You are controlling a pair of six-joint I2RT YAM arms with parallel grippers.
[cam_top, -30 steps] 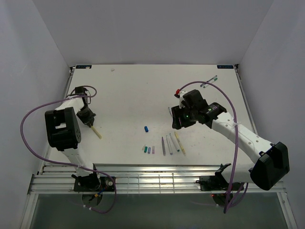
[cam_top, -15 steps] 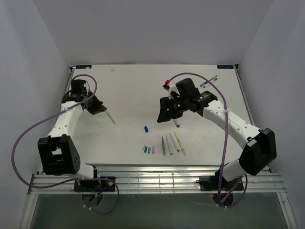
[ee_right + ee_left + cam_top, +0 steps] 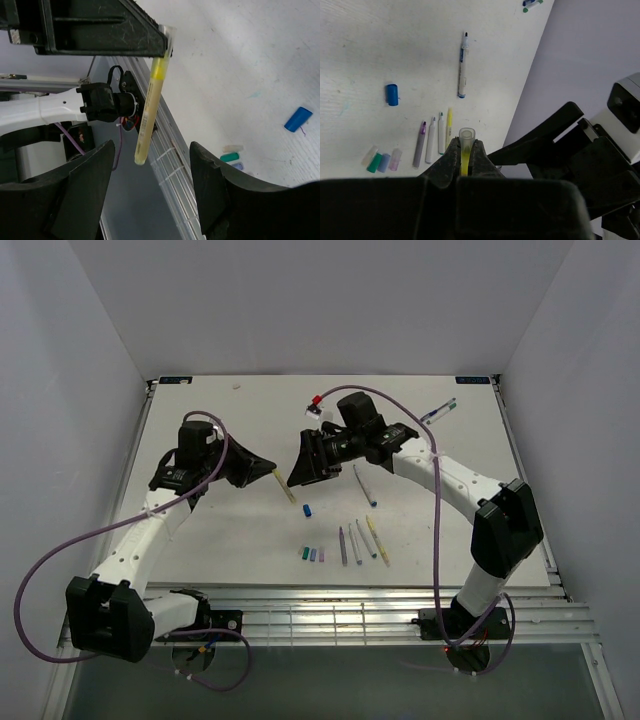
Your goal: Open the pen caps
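Observation:
My left gripper (image 3: 270, 471) is shut on a yellow pen (image 3: 286, 486) and holds it above the table's middle. In the left wrist view the gripper (image 3: 465, 142) pinches the pen (image 3: 465, 162), and a clear end pokes past the jaws. My right gripper (image 3: 298, 468) is open, facing it. In the right wrist view the pen (image 3: 149, 102) hangs from the left gripper (image 3: 167, 47), its free end just ahead of my open right gripper (image 3: 150, 195), not touching. A blue cap (image 3: 308, 510) lies alone. Four small caps (image 3: 313, 554) lie in a row beside several pens (image 3: 360, 541).
A blue-tipped pen (image 3: 362, 483) lies right of the grippers and shows in the left wrist view (image 3: 463, 65). Another pen (image 3: 438, 410) lies at the far right corner. A metal rail (image 3: 320, 605) runs along the table's near edge. White walls enclose the table.
My left arm has carried the yellow pen from the far left towards the middle. My right arm has swung left and now faces it, jaws open.

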